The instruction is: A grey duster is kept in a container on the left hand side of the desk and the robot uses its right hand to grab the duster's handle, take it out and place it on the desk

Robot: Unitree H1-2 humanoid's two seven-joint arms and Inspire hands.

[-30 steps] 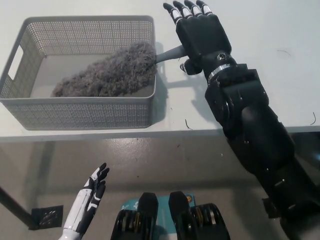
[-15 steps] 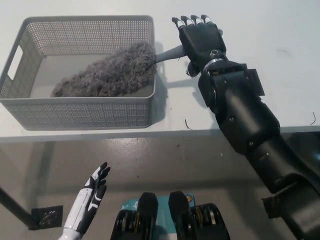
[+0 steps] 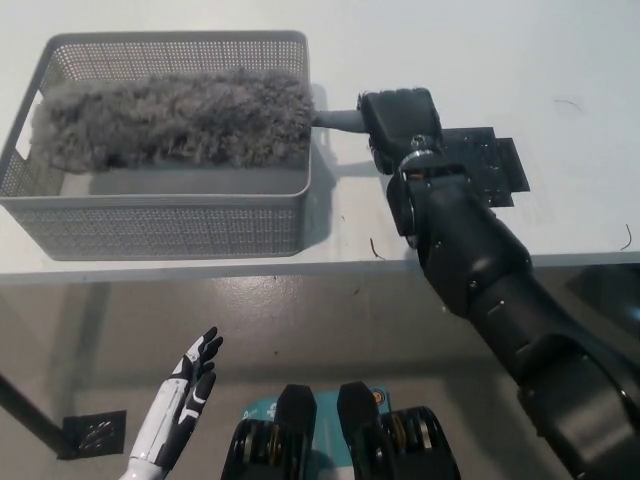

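Duster (image 3: 170, 130): its fluffy grey head is inside the container (image 3: 160, 225) on the left of the desk (image 3: 560, 60). It stretches along the far side from the left end to the right wall. Its handle (image 3: 338, 119) pokes out over the right rim. The black right hand (image 3: 400, 118) is clamped on the outer end of that handle, fingers curled round it and knuckles towards the camera, just beside the container's right wall.

A second ago this hand was spread flat over the handle with its fingers apart, and half a second ago they were curling down. Now the grip is made. The duster has moved with it. Earlier the head lay slanted across the near right part of the container, and now it is swung round to run nearly straight along the back. It seems to ride higher against the mesh, though the steep view makes its height hard to judge.

I judge the grasp done and the take-out just starting. The head must rise clear of the right rim before it can travel right to the bare desk. Fibres snagging on the mesh could drag the light container along.

The white left hand (image 3: 185, 405) rests low at the left, below the desk edge, fingers apart and holding nothing.
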